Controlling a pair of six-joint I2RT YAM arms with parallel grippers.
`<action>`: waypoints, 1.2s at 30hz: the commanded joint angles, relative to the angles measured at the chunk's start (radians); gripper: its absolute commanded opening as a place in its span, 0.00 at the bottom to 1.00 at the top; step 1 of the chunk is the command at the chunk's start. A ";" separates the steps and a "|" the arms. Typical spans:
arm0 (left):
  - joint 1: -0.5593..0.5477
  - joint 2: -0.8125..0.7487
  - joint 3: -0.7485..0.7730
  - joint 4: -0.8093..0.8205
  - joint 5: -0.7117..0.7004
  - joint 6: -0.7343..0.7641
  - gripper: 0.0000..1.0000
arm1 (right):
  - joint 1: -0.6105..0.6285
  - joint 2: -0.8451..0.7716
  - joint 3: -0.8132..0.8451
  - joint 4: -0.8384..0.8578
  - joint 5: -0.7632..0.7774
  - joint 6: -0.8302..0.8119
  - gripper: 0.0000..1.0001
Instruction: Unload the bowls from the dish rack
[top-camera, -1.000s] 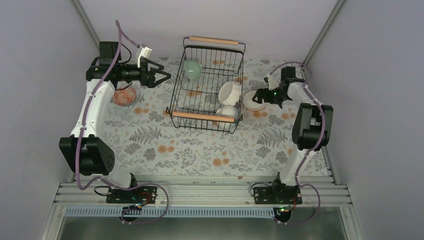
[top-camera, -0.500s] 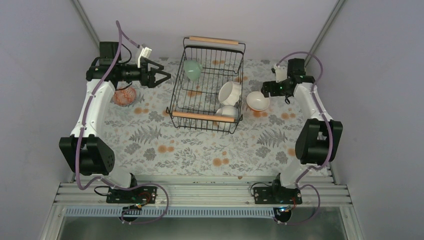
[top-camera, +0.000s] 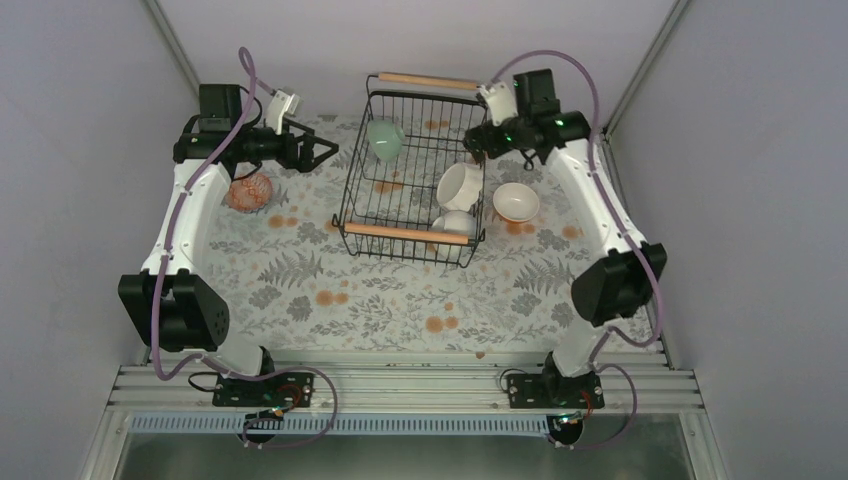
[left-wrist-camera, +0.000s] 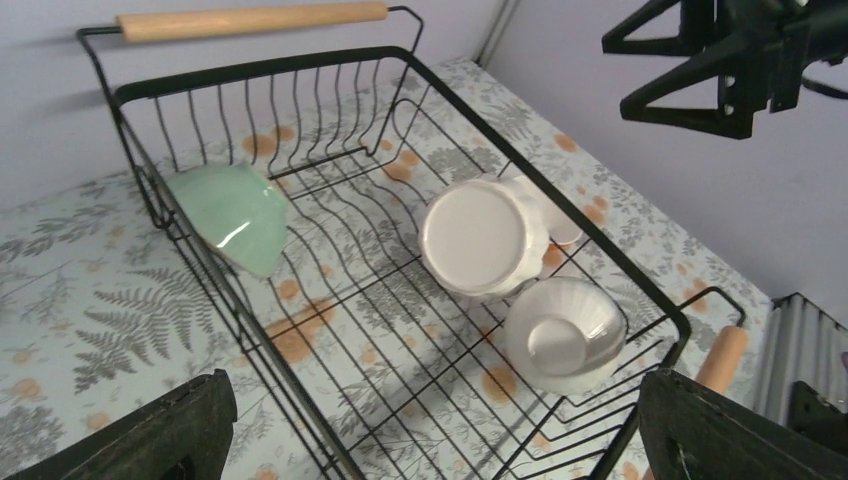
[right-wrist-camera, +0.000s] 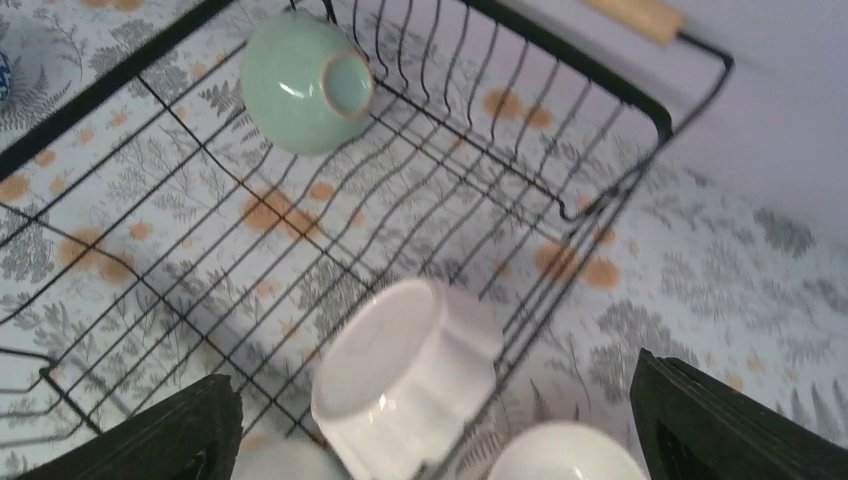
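Left claw is held wide, empty, beside rack; right claw wide, empty, over far-right rim; mint bowl seen inside

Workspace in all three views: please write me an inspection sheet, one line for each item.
Surface: fern-printed cloth, lying flat.
Job's things: dish rack holds a mint bowl, a scalloped white bowl on its side and a second white bowl; a plain white bowl sits right of the rack, a patterned bowl left of it.
Clutter: nothing seen.
Grippers: left gripper open, empty, left of the rack; right gripper open, empty, by its far right corner.
Cables: purple cables run along both arms.
Surroundings: grey walls, metal frame.
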 joint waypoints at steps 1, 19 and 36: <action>-0.004 -0.010 0.025 0.004 -0.073 -0.011 1.00 | 0.083 0.142 0.186 -0.075 0.083 -0.020 0.94; -0.043 0.062 0.035 -0.037 -0.168 -0.004 1.00 | 0.277 0.539 0.428 0.260 0.290 -0.001 0.96; -0.091 0.237 0.038 -0.045 -0.078 -0.013 1.00 | 0.343 0.714 0.493 0.417 0.427 0.046 1.00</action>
